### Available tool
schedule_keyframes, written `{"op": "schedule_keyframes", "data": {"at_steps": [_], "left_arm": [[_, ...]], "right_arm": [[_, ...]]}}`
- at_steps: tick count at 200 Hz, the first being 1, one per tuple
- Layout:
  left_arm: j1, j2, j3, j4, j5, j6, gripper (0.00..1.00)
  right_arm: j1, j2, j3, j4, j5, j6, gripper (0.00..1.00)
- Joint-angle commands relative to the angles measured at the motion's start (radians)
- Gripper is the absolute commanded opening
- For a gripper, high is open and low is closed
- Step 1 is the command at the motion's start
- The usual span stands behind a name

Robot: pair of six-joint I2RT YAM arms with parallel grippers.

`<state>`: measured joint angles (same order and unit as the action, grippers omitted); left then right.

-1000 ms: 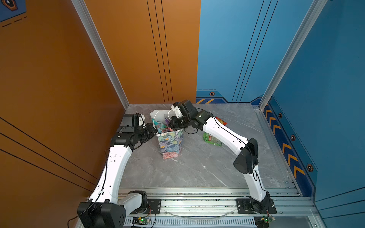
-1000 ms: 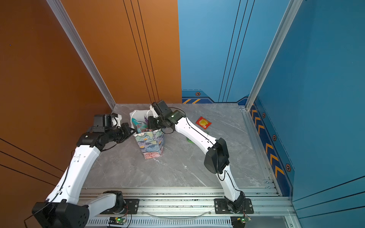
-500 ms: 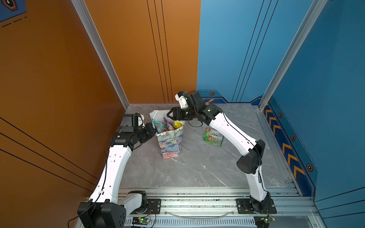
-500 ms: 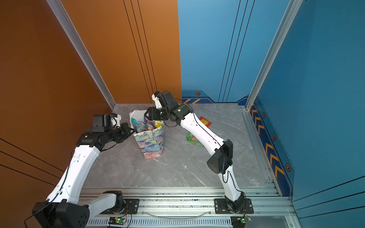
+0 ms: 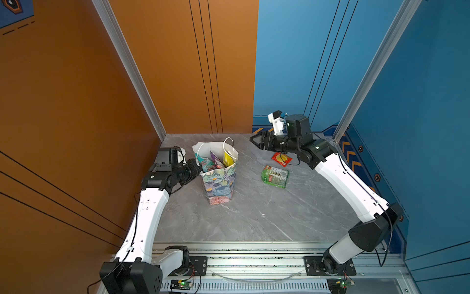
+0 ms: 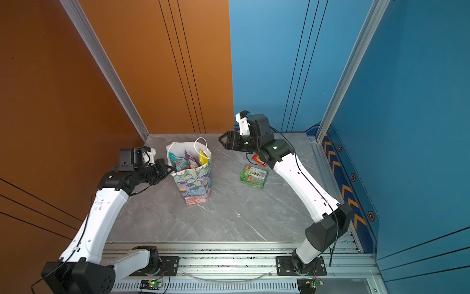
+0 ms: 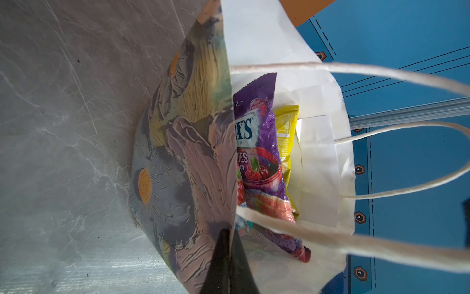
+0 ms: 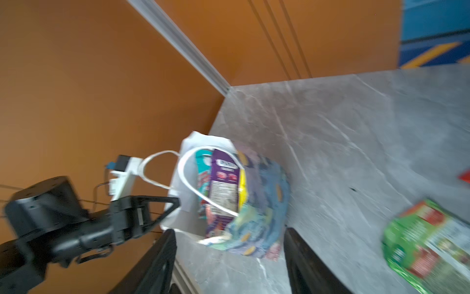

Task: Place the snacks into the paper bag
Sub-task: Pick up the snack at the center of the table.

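The flower-print paper bag [image 5: 220,182] [image 6: 194,182] stands upright at the table's back left, its mouth open. My left gripper [image 5: 199,166] [image 7: 229,244] is shut on the bag's near-left rim. Teal [image 5: 206,164], purple [image 7: 256,142] and yellow [image 5: 227,158] snacks stick up inside it. A green packet [image 5: 275,176] [image 8: 429,244] and a small red packet [image 5: 281,159] [image 6: 258,159] lie flat on the table to the right of the bag. My right gripper [image 5: 255,140] [image 8: 230,231] hovers open and empty, above the table between the bag and the red packet.
The grey marble table [image 5: 254,216] is boxed in by an orange wall [image 5: 76,114] on the left and back and a blue wall [image 5: 419,127] on the right. A metal rail [image 5: 254,257] with both arm bases runs along the front edge.
My right gripper has opened, risen from the bag's mouth and drawn back to the right. A yellow packet now shows in the bag. The left arm has held still.
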<state>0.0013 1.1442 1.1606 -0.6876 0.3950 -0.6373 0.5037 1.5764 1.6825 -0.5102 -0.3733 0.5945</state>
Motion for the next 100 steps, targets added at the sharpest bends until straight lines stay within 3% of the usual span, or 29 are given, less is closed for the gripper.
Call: {"op": "schedule_keyframes", "data": {"at_steps": [1, 44, 100], "left_arm": [[0.008, -0.010, -0.008, 0.004, 0.029, -0.001, 0.00], [0.008, -0.013, -0.008, 0.003, 0.028, -0.001, 0.00], [0.008, -0.015, -0.009, 0.004, 0.028, -0.006, 0.00]], "right_arm": [[-0.089, -0.030, -0.159, 0.017, -0.002, 0.050, 0.69], [-0.266, -0.040, -0.438, 0.094, -0.022, 0.088, 0.67], [-0.364, 0.045, -0.549, 0.128, 0.024, 0.069, 0.64]]}}
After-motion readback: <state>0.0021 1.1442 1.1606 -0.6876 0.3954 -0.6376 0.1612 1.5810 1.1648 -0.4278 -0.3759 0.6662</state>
